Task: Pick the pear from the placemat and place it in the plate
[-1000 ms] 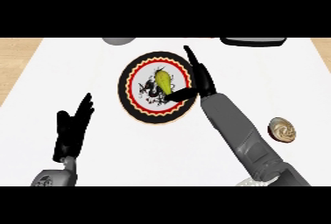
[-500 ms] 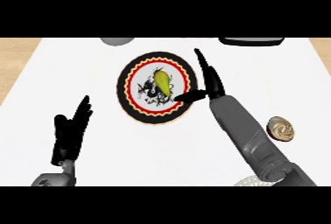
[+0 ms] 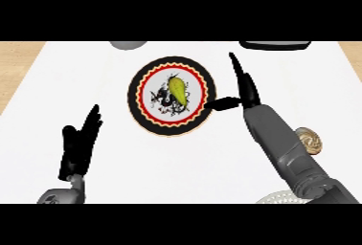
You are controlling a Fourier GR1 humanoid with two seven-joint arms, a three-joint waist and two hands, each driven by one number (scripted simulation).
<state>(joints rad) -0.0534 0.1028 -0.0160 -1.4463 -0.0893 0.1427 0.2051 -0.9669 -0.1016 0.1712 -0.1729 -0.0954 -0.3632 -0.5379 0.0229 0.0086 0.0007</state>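
Lay on its side on the round plate (image 3: 152,119), black-rimmed with a red and cream scalloped ring and a white middle marked with black figures: the yellow-green pear (image 3: 177,90), near the plate's centre and slightly toward the far side. Rested flat on the white counter (image 3: 176,162), that plate, with nothing gripping the fruit.

Stood just right of the plate, edge-on: the right robot hand (image 3: 243,86), black, fingers straight and pointing away, thumb stuck out leftward so that its tip reached the plate's black rim. Open, then, and clear of the pear. Ran back from it to the lower right edge, the grey forearm (image 3: 279,143).

Rested at lower left, well apart from the plate: the left robot hand (image 3: 78,143), also black, fingers straight and raised, holding nothing.

Sat just right of the right forearm: a small round brown and gold object (image 3: 311,141), partly hidden by it; could not tell what kind of thing. Showed at the bottom edge beside the same arm: the white patterned edge of the placemat (image 3: 276,198), mostly cut off. Peeked in at the far edge: a grey rounded thing (image 3: 129,45) and a dark flat thing (image 3: 276,45), both cropped.
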